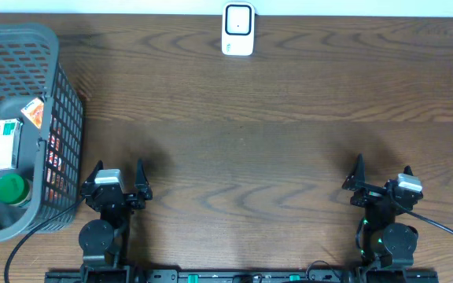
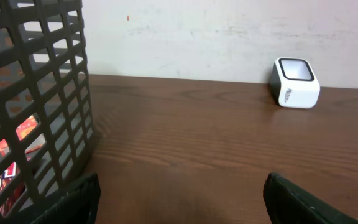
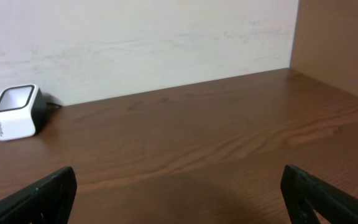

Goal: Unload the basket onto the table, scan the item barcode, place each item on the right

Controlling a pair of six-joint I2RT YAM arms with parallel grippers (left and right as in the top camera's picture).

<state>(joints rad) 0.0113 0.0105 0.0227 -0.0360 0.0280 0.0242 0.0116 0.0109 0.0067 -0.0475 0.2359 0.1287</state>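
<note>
Plainly, nothing has been picked up yet — the work stands at its first step, choosing and lifting an item. Both arms sit at the near edge of the bench (image 1: 274, 157), well apart. The left claw (image 1: 119, 171) is spread and empty, just right of the grey basket (image 1: 61, 94). The right claw (image 1: 382, 167) is spread wide too, with nothing between its fingers (image 3: 42, 193).

The goods to scan all lie inside the basket at the left: a white carton (image 1: 5, 145) with a green label, a green-capped bottle (image 1: 10, 189) nearer, an orange packet (image 1: 32, 112) farther in, and a red packet (image 1: 52, 157) showing through the right wall. The scanner (image 1: 237, 30) stands at the far middle of the bench by the wall, its window facing up and somewhat toward the arms.

The left arm looks the natural one to act, being closest. It would need to rise over the basket rim, come down on one item — the carton lies flat and open to reach — and carry it to the scanner. Where any barcode sits cannot be made out, so the item may need turning before the window.
</note>
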